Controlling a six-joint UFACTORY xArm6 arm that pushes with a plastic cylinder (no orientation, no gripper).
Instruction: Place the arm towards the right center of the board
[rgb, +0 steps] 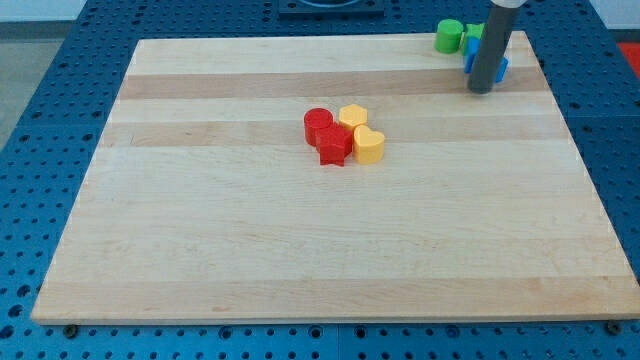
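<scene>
You see my rod (494, 40) coming down from the view's top right, a straight grey-dark cylinder with a paler section at the very top edge. My tip (481, 90) rests on the board (330, 250) near its top right corner, well above the right centre. There is nothing on the rod to open or close; it grasps nothing and only touches the wood.

Just behind the rod sit blue blocks (500, 68), partly hidden by it, so you cannot make out their shapes or tell whether my tip touches them. A green cylinder (449, 36) stands to their left, near the board's top edge, and a second green block (474, 32) peeks out between it and the rod, its shape unclear.

Near the board's middle, well apart from my tip, four blocks huddle together. The red cylinder (318, 124) is on the cluster's left, the red star (334, 147) touches it below, the yellow hexagon (352, 118) sits at the top right, and the yellow heart (369, 146) lies beside the star at the lower right.

The board is pale wood made of glued lengthwise strips, some a shade darker toward the top. It lies on a blue perforated table (40, 120) with regular rows of holes, showing on every side. A dark fixture (330, 6) shows at the view's top edge, too cropped to identify.
</scene>
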